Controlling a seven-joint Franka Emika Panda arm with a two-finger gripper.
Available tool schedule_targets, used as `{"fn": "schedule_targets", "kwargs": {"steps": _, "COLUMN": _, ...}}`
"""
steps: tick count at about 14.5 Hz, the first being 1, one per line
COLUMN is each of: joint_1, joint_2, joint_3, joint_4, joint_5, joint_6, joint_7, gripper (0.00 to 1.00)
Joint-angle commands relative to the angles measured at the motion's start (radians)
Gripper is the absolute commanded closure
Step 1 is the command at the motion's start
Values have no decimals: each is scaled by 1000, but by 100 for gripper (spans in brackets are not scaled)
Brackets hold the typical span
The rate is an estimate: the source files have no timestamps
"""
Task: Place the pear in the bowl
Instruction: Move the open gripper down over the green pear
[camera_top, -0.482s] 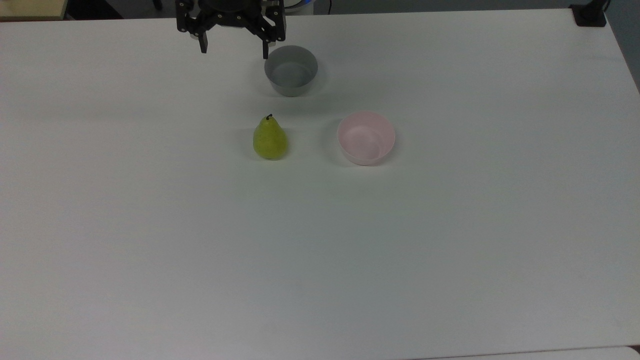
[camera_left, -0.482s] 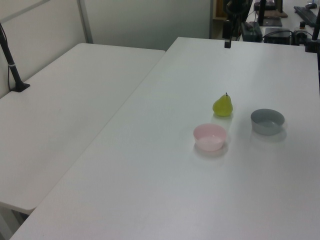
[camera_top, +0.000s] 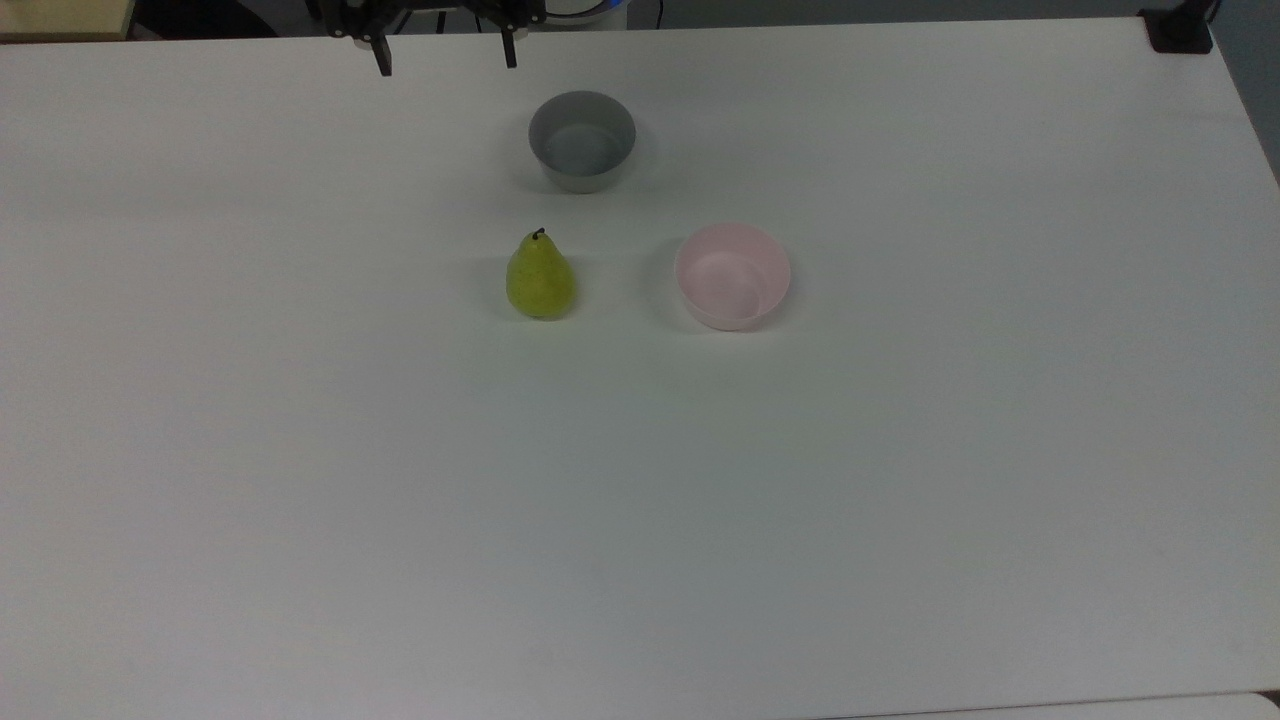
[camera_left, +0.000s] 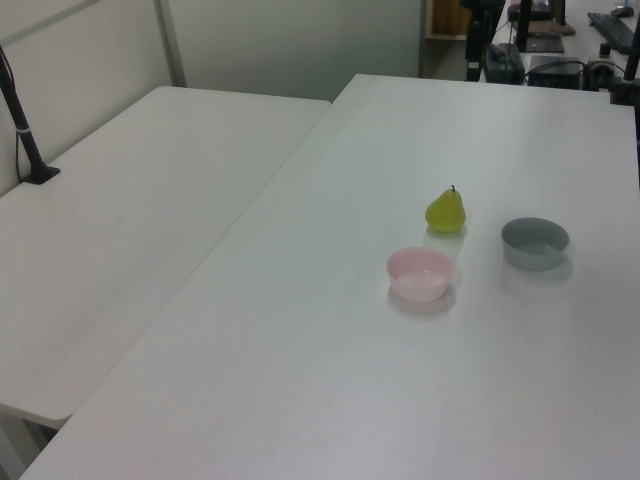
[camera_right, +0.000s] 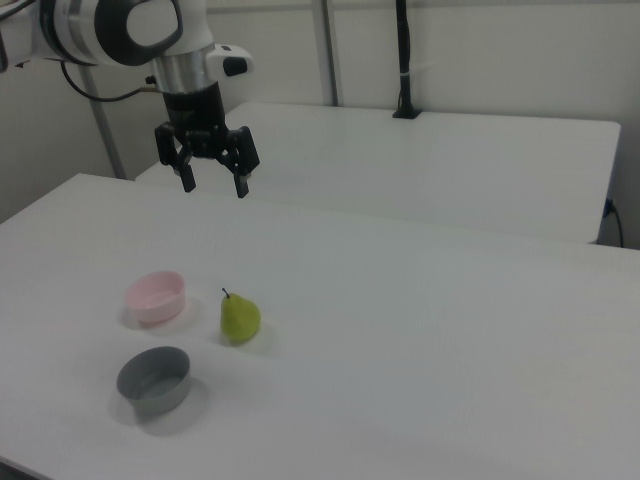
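The yellow-green pear (camera_top: 540, 277) (camera_left: 445, 211) (camera_right: 240, 317) stands upright on the white table, stem up. The pale pink bowl (camera_top: 732, 275) (camera_left: 420, 273) (camera_right: 156, 296) sits empty a short way to the top view's right of it. My gripper (camera_top: 445, 58) (camera_right: 214, 185) hangs open high above the table, fingers spread wide and holding nothing. In the top view it is at the top edge, beyond the grey bowl and well away from the pear.
A grey round bowl (camera_top: 582, 140) (camera_left: 535, 242) (camera_right: 154, 379) stands empty between the pear and the top view's upper table edge. A second white table (camera_left: 130, 200) adjoins on the left view's left, with a black post (camera_left: 22, 120) on it.
The gripper has drawn back toward the top view's upper edge and slightly left, so less of it shows. Pear and both bowls have not moved.
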Motion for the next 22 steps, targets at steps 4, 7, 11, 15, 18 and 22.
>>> {"fn": "schedule_targets", "kwargs": {"steps": 4, "joint_1": -5, "joint_2": -5, "joint_3": -4, "joint_4": -5, "joint_5": 62, "joint_6": -25, "joint_7": -47, "gripper": 0}}
{"fn": "schedule_targets", "kwargs": {"steps": 7, "joint_1": -19, "joint_2": 17, "joint_3": -4, "joint_4": -5, "joint_5": 62, "joint_6": -20, "joint_7": -58, "gripper": 0}}
{"fn": "schedule_targets", "kwargs": {"steps": 11, "joint_1": -20, "joint_2": 66, "joint_3": -4, "joint_4": -30, "joint_5": 59, "joint_6": 4, "joint_7": -75, "gripper": 0}}
{"fn": "schedule_targets", "kwargs": {"steps": 15, "joint_1": -33, "joint_2": 86, "joint_3": 0, "joint_4": -163, "joint_5": 38, "joint_6": 210, "joint_7": -77, "gripper": 0}}
{"fn": "schedule_targets", "kwargs": {"steps": 18, "joint_1": -8, "joint_2": 144, "joint_3": 6, "joint_4": -175, "joint_5": -5, "joint_6": 282, "joint_7": -63, "gripper": 0}}
{"fn": "schedule_targets", "kwargs": {"steps": 22, "joint_1": 33, "joint_2": 190, "joint_3": 6, "joint_4": -208, "joint_5": -36, "joint_6": 277, "joint_7": -61, "gripper": 0}}
